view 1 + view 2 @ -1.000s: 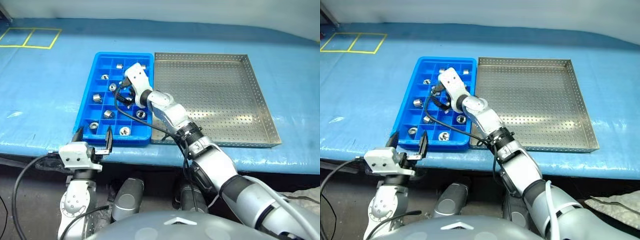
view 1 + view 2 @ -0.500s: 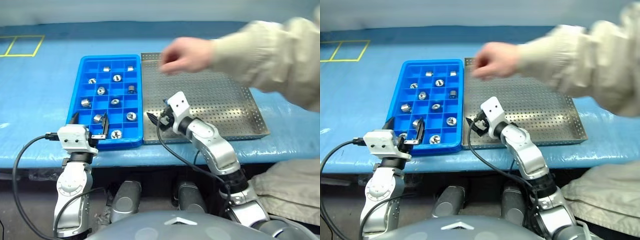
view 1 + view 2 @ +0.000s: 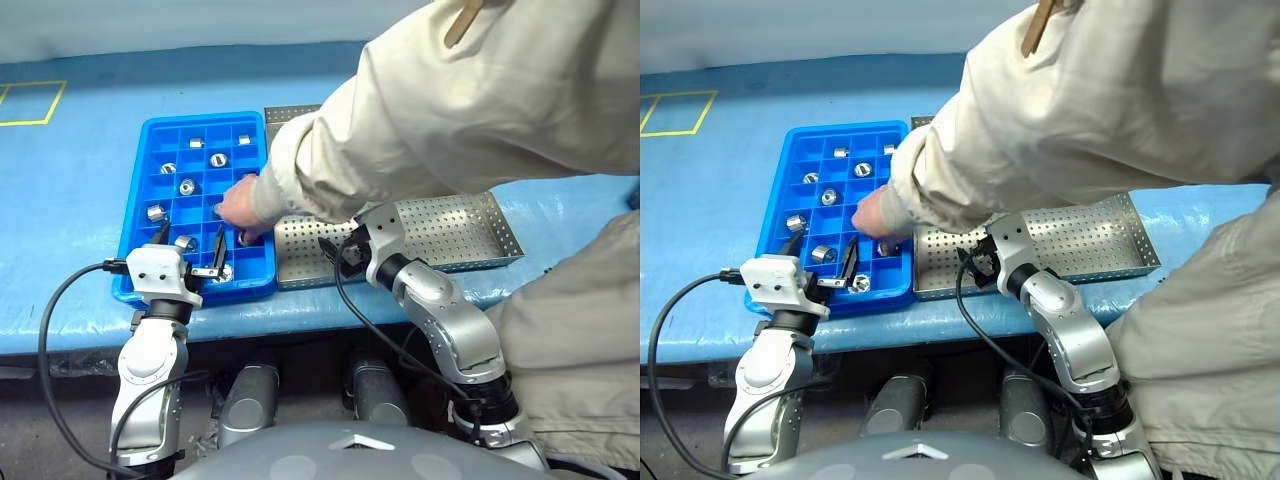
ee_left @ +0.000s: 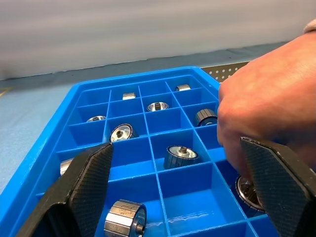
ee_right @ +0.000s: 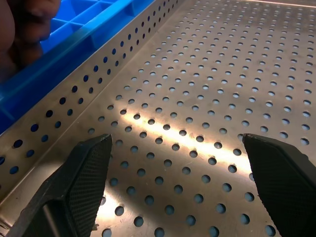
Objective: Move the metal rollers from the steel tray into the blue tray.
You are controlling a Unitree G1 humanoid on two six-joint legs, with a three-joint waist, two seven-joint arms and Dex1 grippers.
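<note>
- Several small shiny silver metal rollers (image 4: 181, 157), short hollow-centred cylinders, lie singly in the square compartments of the bright blue rectangular plastic tray (image 3: 133, 222); I see none on the visible part of the large silver-grey perforated steel tray (image 3: 450, 228) beside it, though much of that tray is hidden.
- A person's hand (image 3: 240, 204), on a cream fabric sleeve (image 3: 420, 120), reaches across the steel tray into the blue tray's near compartments, its fingers close to a roller at the near corner.
- The robot's left hand (image 3: 192, 252) hovers at the blue tray's near edge with its two black fingers spread wide and nothing between them.
- The robot's right hand (image 3: 337, 255) sits low over the near left part of the steel tray, fingers also wide and empty above bare perforated floor.
- Judging by this, the transfer looks finished or nearly so; the sensible step is to hold both arms clear while the person's hand is in the tray.
- If a roller remains under the sleeve, wait for a clear view, then approach from above and close across its round side so it cannot roll.
- The steel floor is hard, glossy and dotted with round holes, with low punched rims; the blue tray is smooth moulded plastic with thin upright dividers; the finger pads (image 5: 86, 168) are black with fine cross-hatched texture.
- The trays rest touching side by side on a blue-covered bench (image 3: 70, 170).
</note>
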